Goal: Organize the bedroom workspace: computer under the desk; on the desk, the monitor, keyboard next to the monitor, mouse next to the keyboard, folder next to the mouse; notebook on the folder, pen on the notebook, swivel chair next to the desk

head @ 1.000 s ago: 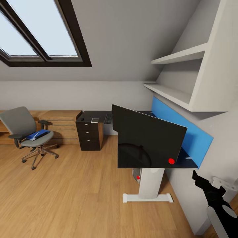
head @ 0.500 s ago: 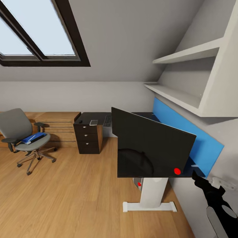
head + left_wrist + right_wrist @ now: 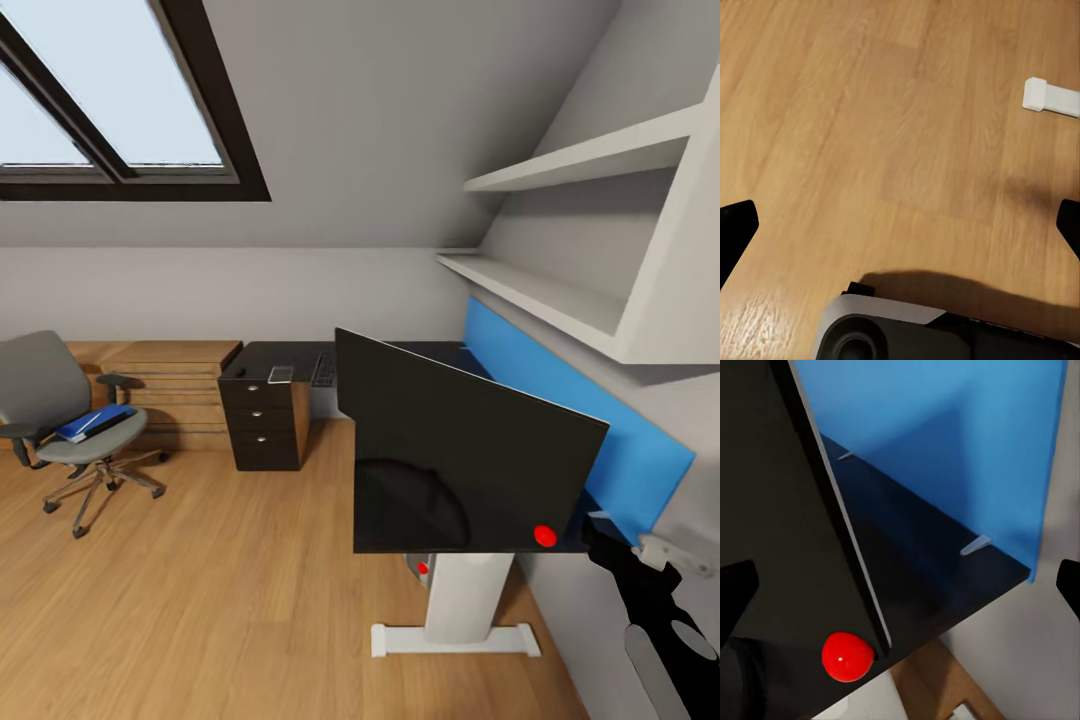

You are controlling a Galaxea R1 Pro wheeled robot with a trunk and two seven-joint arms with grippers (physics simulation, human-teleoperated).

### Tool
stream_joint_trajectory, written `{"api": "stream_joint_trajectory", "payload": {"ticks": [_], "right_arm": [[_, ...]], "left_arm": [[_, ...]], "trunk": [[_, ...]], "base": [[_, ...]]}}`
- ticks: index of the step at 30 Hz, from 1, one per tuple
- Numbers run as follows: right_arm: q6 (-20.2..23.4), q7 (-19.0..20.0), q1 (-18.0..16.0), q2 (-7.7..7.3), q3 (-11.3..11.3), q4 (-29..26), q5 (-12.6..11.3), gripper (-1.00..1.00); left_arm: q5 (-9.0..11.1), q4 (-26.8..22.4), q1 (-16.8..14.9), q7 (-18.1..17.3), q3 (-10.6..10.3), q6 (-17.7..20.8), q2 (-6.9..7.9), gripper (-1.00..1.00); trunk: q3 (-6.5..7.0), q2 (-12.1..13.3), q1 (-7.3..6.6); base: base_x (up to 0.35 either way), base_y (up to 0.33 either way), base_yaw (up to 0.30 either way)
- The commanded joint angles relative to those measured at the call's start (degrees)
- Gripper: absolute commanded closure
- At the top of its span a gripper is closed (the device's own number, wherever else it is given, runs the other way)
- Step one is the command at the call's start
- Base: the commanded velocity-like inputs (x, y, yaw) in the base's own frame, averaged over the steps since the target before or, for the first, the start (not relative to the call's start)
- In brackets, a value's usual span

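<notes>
Under the sloped ceiling, the monitor [image 3: 465,455] already stands on the desk [image 3: 455,352], computer [image 3: 418,566] below. The folder [image 3: 93,423] still lies on the swivel chair [image 3: 62,425], well apart. Both grippers' jaws stand wide, holding nothing.

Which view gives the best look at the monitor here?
The head view: the monitor appears whole, black front with a red dot at its lower corner, standing on the desk. The right wrist view catches just one corner close up, with the red dot and thin edge. The left wrist view looks at the wood floor.
</notes>
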Motion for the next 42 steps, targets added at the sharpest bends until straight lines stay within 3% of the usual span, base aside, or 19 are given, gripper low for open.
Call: {"api": "stream_joint_trajectory", "payload": {"ticks": [1, 16, 28, 42], "right_arm": [[0.26, -0.26, -0.04, -0.02, 0.03, -0.1, -0.31, -1.0], [0.24, -0.4, -0.04, -0.08, -1.14, 0.07, -0.31, -1.0], [0.26, -0.28, -0.04, -0.05, -1.78, 0.23, -0.31, -1.0], [0.26, -0.19, -0.04, -0.02, -1.68, 0.34, -0.32, -1.0]], "left_arm": [[0.61, 0.07, -0.06, -0.3, -0.3, -0.2, -0.01, -1.0], [0.6, 0.07, -0.06, -0.3, -0.3, -0.2, -0.01, -1.0], [0.6, 0.07, -0.06, -0.3, -0.3, -0.2, -0.01, -1.0], [0.55, 0.07, -0.06, -0.3, -0.3, -0.2, -0.01, -1.0]], "trunk": [[-0.14, -0.13, 0.04], [-0.14, -0.13, 0.04], [-0.14, -0.13, 0.04], [-0.14, -0.13, 0.04]], "base": [[0.018, -0.131, 0.0], [0.005, -0.178, 0.0], [0.008, -0.021, 0.0], [0.165, -0.001, 0.0]]}}
